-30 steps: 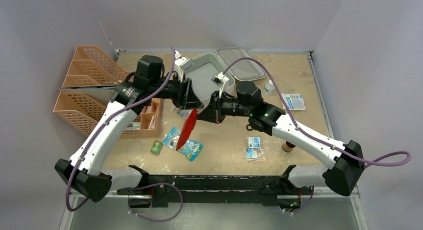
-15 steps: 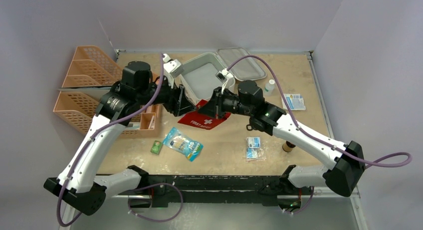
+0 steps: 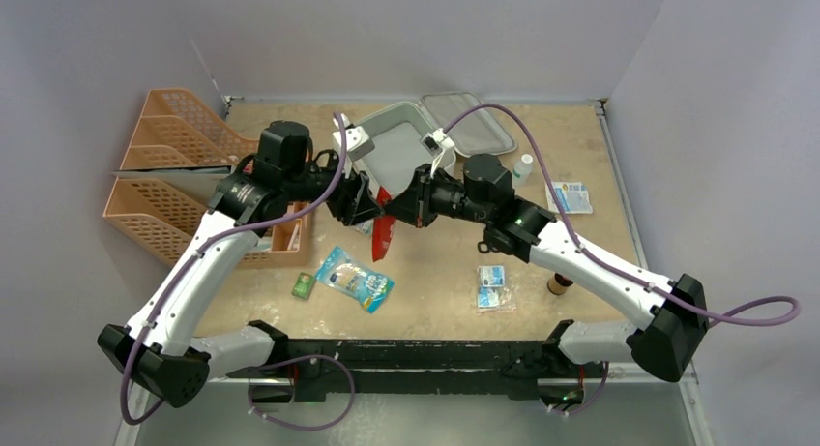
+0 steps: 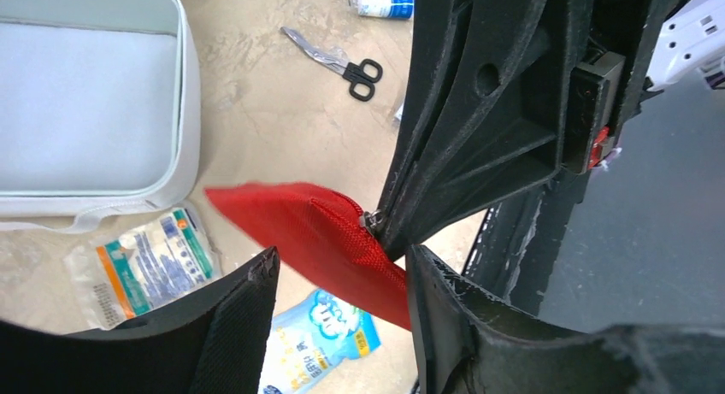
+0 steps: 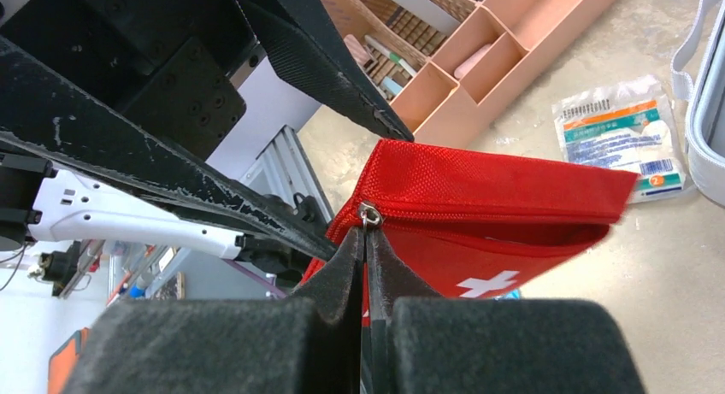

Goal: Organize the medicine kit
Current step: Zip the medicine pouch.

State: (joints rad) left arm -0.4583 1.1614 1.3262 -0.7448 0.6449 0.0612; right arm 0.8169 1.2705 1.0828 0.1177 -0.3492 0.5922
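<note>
Medicine kit (image 3: 401, 141) lies open at the far middle of the tabletop (image 3: 580, 156), its lid (image 3: 469, 125) flat beside it; a red pouch (image 3: 384, 235) hangs just in front. Left wrist view: left gripper (image 4: 340, 261) stands spread apart — the pouch lies just beyond it. Right wrist view: right gripper (image 5: 366, 249) is pinched together on the pouch's zip pull (image 5: 368, 213).
</note>
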